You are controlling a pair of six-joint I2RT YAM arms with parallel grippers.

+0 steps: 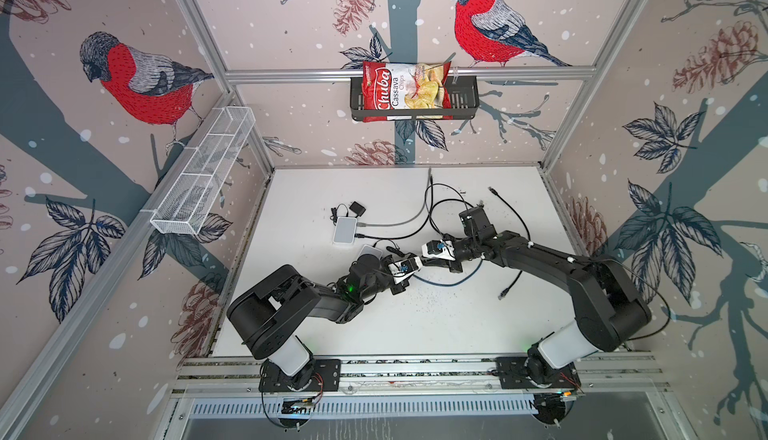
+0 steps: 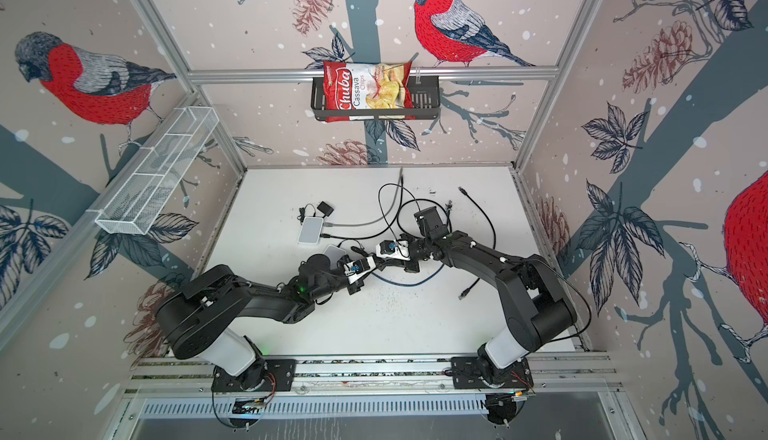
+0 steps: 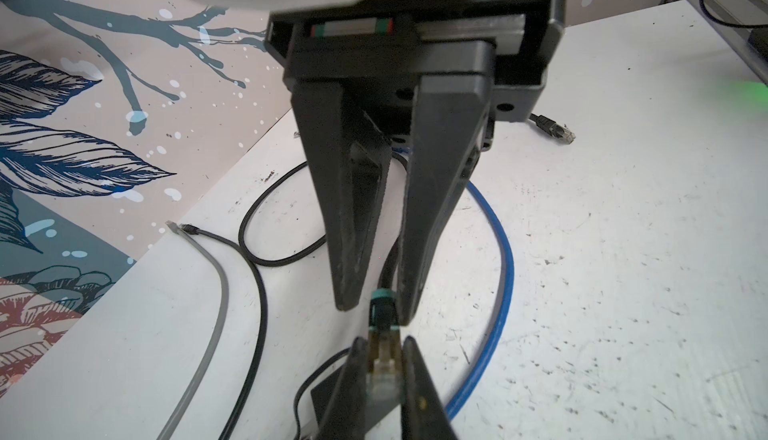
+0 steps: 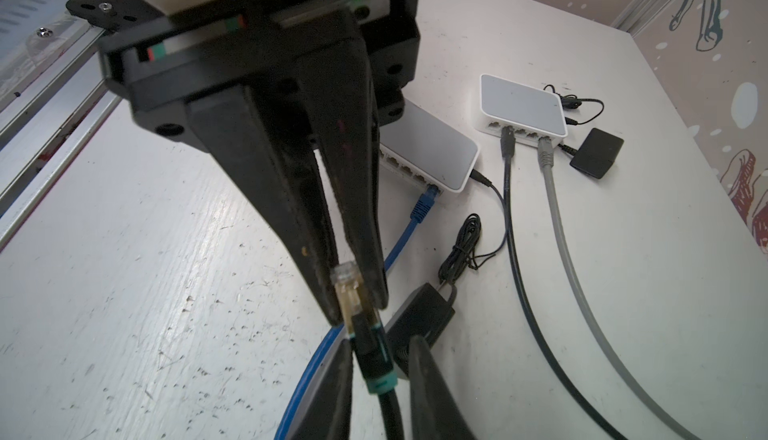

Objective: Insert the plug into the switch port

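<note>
A clear plug [image 3: 384, 369] on a black cable hangs above the table between my two grippers. My left gripper [image 3: 383, 346] is shut on the plug's clear body [image 4: 348, 288]. My right gripper [image 4: 380, 340] faces it tip to tip and is part open round the black boot [image 4: 374, 359] with the teal ring, just behind the plug. In both top views the grippers meet mid-table, left gripper [image 1: 417, 265] and right gripper [image 1: 424, 260]. Two white switches lie beyond. The near switch [image 4: 428, 146] has open ports [image 4: 399, 165], and the left arm partly hides the near switch [image 1: 370, 252].
The far switch [image 1: 345, 230] holds a black cable and a grey cable [image 4: 552, 192]. A blue cable [image 3: 505, 259] loops under the grippers from the near switch. A black adapter [image 4: 419, 317] lies below the plug. A loose cable end [image 1: 503, 294] lies to the right.
</note>
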